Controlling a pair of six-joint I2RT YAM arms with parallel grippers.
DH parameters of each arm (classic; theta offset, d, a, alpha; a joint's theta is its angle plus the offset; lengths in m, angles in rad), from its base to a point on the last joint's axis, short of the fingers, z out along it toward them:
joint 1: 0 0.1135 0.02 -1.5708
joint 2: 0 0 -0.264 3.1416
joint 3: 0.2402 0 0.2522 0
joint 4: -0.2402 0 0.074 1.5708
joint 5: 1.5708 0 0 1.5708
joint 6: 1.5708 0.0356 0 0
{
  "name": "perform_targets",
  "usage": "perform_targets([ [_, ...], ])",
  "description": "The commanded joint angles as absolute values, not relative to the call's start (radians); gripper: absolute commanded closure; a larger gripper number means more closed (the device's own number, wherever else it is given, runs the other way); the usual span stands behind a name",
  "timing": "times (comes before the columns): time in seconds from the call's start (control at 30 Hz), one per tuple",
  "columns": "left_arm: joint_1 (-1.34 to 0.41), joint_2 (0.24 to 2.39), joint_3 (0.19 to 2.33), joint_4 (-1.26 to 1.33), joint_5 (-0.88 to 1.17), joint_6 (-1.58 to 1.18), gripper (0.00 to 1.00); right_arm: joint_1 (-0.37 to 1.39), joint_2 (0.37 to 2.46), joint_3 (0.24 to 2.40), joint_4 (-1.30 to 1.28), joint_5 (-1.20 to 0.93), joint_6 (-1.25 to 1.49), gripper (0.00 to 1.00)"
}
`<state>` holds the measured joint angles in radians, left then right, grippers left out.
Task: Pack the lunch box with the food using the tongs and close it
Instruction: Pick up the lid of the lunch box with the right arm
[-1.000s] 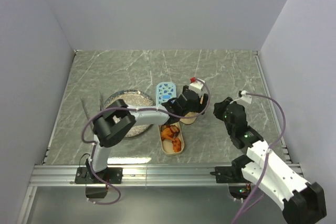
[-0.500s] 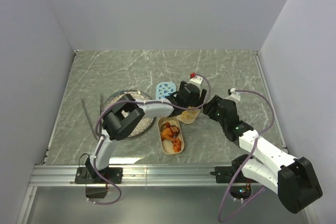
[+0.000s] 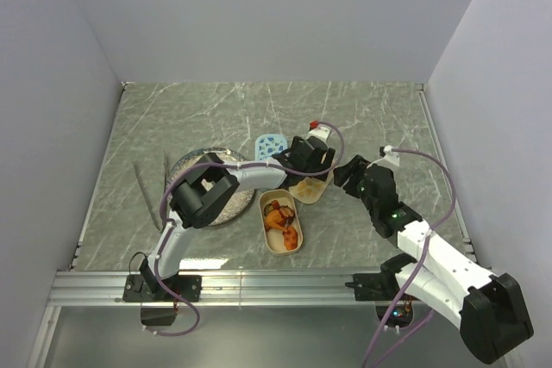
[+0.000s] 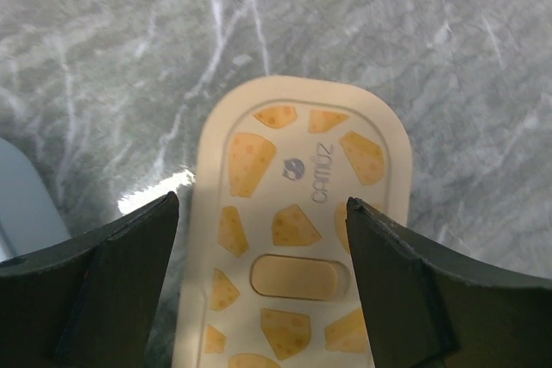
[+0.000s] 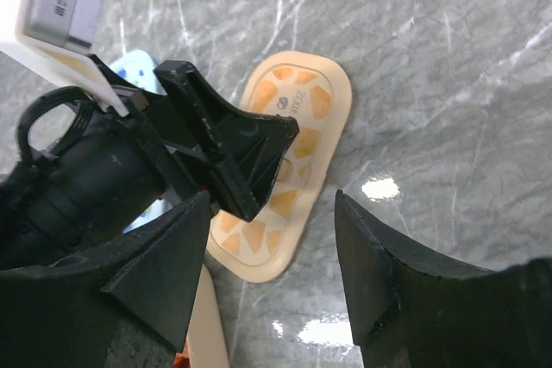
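Cream, cheese-patterned oval plastic lid [image 4: 297, 170] lies flat between our left gripper [image 4: 259, 208]'s spread fingers. They have just widened, and our right gripper [image 5: 272, 200] has opened and moved in beside them (both empty). Orange-brown food chunks [image 3: 281, 217] fill the beige oval tub [image 3: 278, 248] near the fingers, so we judge closing comes next.

Tabletop [image 4: 431, 58]: grey-green stone look, veined white, polished, catching glare.
Lid [image 4: 297, 239]: cream plastic, smooth, matt, printed orange cheese wedges.
My left claw [image 4: 263, 202], 2 fingers [image 4: 112, 282]: black plastic, matt.
Plate [image 3: 191, 161]: silvery, speckled.
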<state>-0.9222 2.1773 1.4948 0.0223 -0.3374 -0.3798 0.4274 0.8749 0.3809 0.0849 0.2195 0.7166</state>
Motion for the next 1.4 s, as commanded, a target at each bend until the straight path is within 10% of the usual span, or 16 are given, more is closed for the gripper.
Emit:
perform_targets([
  [0.0,-0.914,2.206,1.514,-0.061,-0.261,-0.425,0.16,0.422,0.887,0.373,0.115,0.226,0.723,0.33],
  [1.03,-0.976,2.019,1.23,0.086,-0.009,-0.518,0.19,0.42,1.005,0.218,0.201,0.198,0.868,0.32],
  [1.37,-0.999,2.031,1.172,0.16,0.135,-0.542,0.28,0.42,0.593,0.19,-0.075,0.348,0.933,0.32],
])
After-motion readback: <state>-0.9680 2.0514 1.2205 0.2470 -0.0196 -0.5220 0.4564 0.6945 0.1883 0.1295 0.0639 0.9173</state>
